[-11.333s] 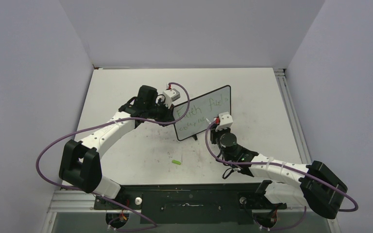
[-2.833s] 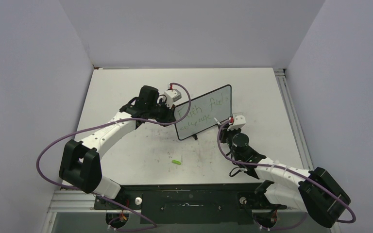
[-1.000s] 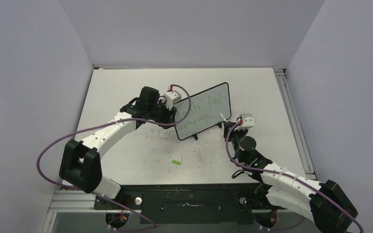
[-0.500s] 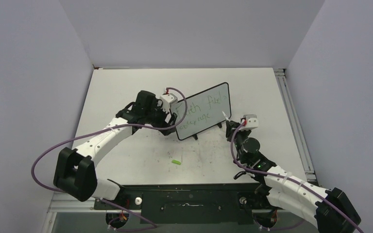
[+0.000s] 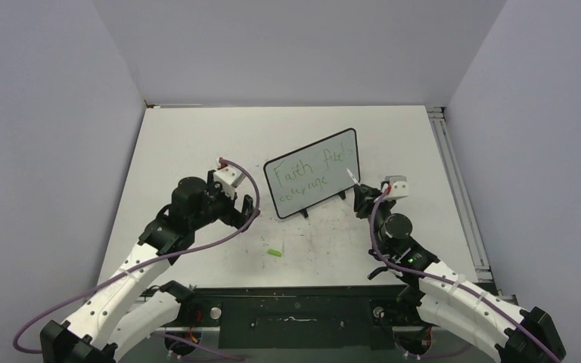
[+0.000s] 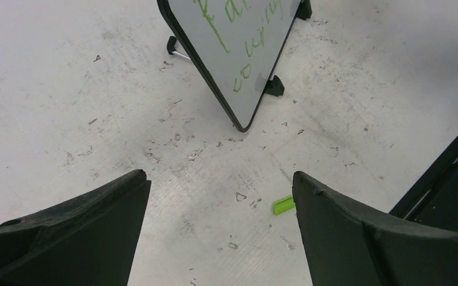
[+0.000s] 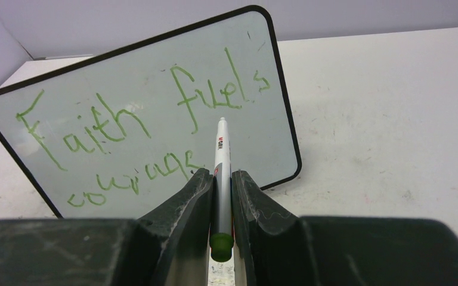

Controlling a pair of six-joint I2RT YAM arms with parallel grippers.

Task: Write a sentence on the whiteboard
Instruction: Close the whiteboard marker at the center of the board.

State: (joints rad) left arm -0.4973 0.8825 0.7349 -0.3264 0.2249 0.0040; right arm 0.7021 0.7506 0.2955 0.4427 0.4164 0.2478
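Green handwriting, the sentence [image 7: 137, 128] "Faith fuels courage", fills the small black-framed whiteboard [image 5: 334, 189], which leans on its feet mid-worktop. My right jaws, at its 4 o'clock, clench a white marker [image 7: 220, 158] aimed at the board. I judge the writing done. The left jaws gape empty at its 8 o'clock. A small green piece [image 5: 274, 252], probably the cap, lies at 6 o'clock on the scuffed white worktop [image 5: 197, 136], with plain grey walls [image 5: 287, 53] around.
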